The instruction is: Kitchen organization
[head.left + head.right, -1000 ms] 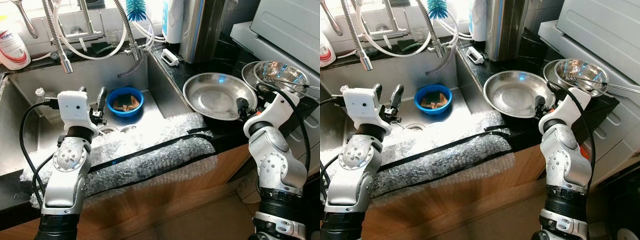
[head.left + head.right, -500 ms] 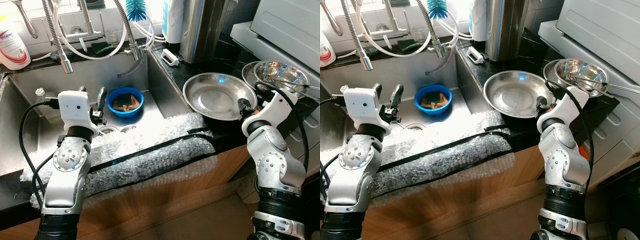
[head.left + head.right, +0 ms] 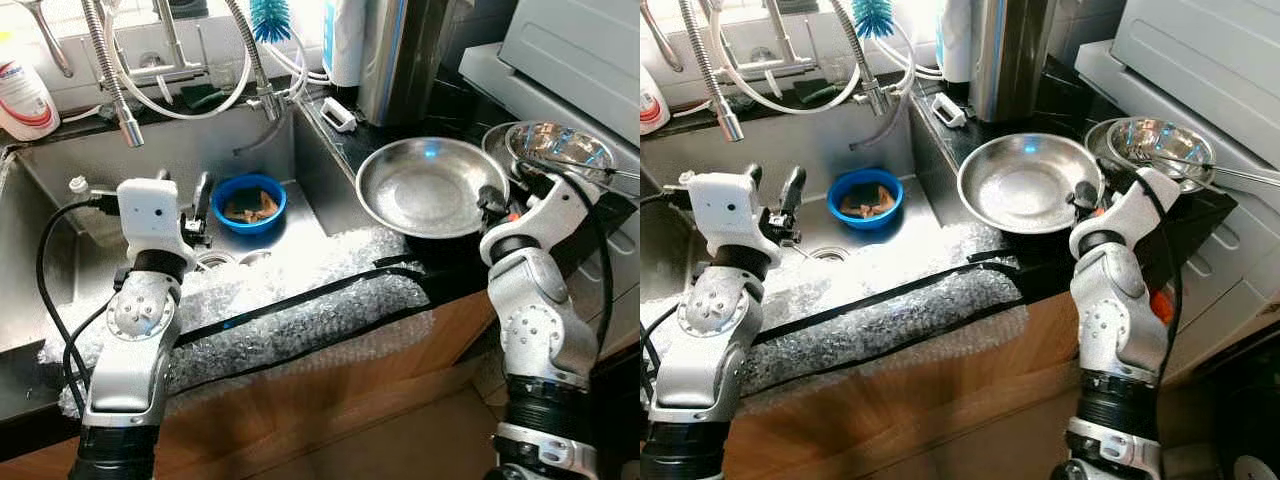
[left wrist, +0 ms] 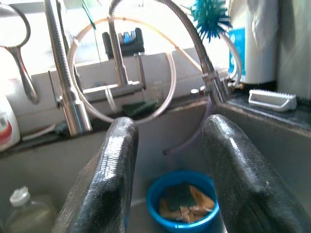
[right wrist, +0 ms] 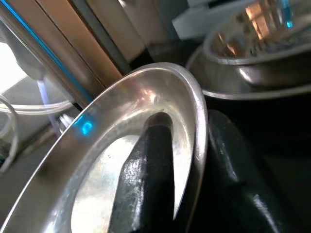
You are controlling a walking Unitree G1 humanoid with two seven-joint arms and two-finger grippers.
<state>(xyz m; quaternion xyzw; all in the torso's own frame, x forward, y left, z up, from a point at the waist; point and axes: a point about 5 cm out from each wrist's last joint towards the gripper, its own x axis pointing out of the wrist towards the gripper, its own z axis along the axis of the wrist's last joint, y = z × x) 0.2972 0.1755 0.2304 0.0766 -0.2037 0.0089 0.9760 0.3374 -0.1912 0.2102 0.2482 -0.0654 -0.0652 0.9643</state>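
Far left: white bottle point(image 3: 24, 98) cut off by the frame edge, label unreadable. Sink point(image 3: 60, 215) front edge is buried under bubble wrap point(image 3: 300, 300) with a black strap across it. A small capped bottle point(image 3: 77, 186) is partly hidden behind the left arm.

Left gripper point(image 4: 167, 182) hovers over the sink, forearm upright, 2 fingers spread wide with nothing between them, aimed level at the sink's back wall, above the blue bowl point(image 3: 249, 203) in the sink's far right corner. Bowl contents look like sponge scraps, hard to tell.

Right gripper point(image 5: 194, 160) is clamped on the near-right rim of the steel pan point(image 3: 425, 185) on the dark counter: 1 finger point(image 5: 150, 170) inside, 1 outside, elbow bent and wrist tucked in. The inside fingertip is visible in the eye views.

Vs 1.0 s ago: pan is shifted left and tilted, right rim lifted off the counter. Left arm unchanged.

Far right: stacked steel bowls point(image 3: 555, 148) with a utensil handle running out of frame, against a grey appliance point(image 3: 570, 50) that is cut off.
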